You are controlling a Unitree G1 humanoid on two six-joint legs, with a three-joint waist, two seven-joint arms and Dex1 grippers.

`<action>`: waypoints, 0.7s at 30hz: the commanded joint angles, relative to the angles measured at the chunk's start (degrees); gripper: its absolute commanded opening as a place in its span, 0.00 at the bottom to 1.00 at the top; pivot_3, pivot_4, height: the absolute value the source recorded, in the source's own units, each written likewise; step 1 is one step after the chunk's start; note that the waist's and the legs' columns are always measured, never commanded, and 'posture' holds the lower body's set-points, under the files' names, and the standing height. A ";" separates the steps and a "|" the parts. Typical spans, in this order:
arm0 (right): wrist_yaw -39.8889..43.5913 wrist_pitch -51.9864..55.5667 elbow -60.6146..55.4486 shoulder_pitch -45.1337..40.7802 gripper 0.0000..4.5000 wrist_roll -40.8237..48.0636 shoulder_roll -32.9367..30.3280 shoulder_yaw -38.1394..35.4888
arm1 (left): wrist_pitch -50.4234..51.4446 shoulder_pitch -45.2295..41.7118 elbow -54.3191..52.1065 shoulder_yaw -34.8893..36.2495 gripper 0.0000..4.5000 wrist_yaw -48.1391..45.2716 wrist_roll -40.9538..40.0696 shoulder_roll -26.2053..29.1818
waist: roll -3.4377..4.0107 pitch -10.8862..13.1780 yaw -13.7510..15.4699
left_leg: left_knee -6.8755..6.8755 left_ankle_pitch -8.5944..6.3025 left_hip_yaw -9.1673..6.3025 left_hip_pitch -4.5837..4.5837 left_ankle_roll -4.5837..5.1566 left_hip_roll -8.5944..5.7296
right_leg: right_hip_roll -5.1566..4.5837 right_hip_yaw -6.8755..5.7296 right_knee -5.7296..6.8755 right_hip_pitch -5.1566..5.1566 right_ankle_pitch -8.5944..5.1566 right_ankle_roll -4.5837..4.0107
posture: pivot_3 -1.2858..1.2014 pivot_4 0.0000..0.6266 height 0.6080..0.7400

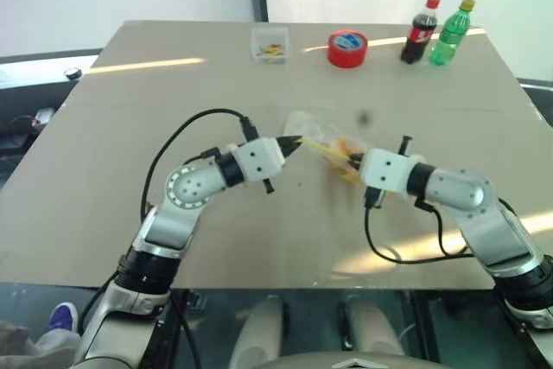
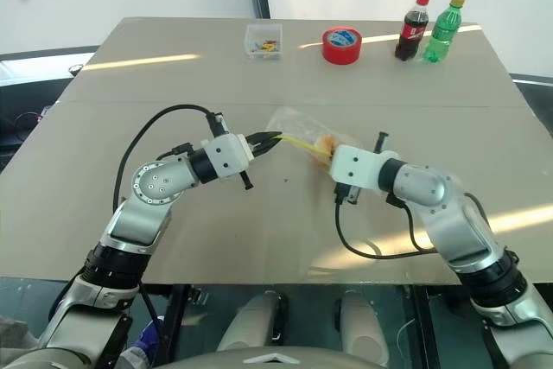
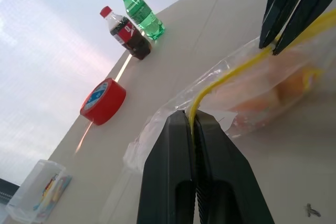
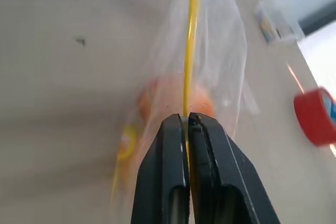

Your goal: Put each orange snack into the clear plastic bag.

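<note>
Left gripper point(image 3: 193, 121) and right gripper point(image 4: 186, 119), jaws clenched on the yellow strip point(image 3: 226, 73) of the clear plastic bag point(image 2: 298, 137). Held above the worktop point(image 1: 130, 127) between both arms. 2 orange snacks point(image 3: 262, 90) inside.

We count: one clear plastic bag point(image 2: 302, 134), two bottles point(image 2: 429, 28), one tape roll point(image 2: 342, 45), one clear box point(image 2: 263, 41), two grippers point(image 2: 266, 140).

No wording can be read on the cola bottle's point(image 3: 127, 34) label or the red tape roll point(image 3: 103, 101).
</note>
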 commanded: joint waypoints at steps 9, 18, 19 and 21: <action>-1.21 2.03 -1.57 5.30 0.01 -0.22 -6.88 -12.24 | -0.82 -1.06 0.70 4.12 0.00 1.62 -1.89 0.64 | -0.01 0.00 0.12 | -0.02 0.00 0.00 -0.01 0.00 0.01 | 0.00 -0.01 -0.07 0.02 0.00 0.01 | 0.52 0.24 1.00; -0.73 3.13 0.66 -5.85 0.01 2.91 -7.16 -15.79 | 7.51 -8.25 1.59 7.37 0.00 4.07 -6.37 -1.97 | -0.03 0.07 0.02 | -0.01 0.00 -0.01 -0.01 0.00 0.01 | 0.01 -0.03 -0.06 0.03 0.01 0.02 | 0.52 0.24 1.00; -0.65 2.52 2.07 -8.34 0.01 3.24 -7.15 -15.54 | 8.73 -10.21 2.98 7.57 0.00 4.74 -6.31 -2.22 | -0.03 0.07 0.03 | -0.01 0.00 -0.03 -0.01 0.00 0.01 | 0.01 -0.04 -0.06 0.04 0.01 0.02 | 0.52 0.24 1.00; -1.34 1.04 5.91 -12.87 0.01 3.17 -6.57 -14.73 | 9.36 -13.81 6.58 7.56 0.00 5.27 -6.04 -2.65 | -0.03 0.07 0.03 | -0.02 0.00 -0.04 -0.01 0.00 0.01 | 0.02 -0.06 -0.10 0.04 0.01 0.01 | 0.52 0.24 1.00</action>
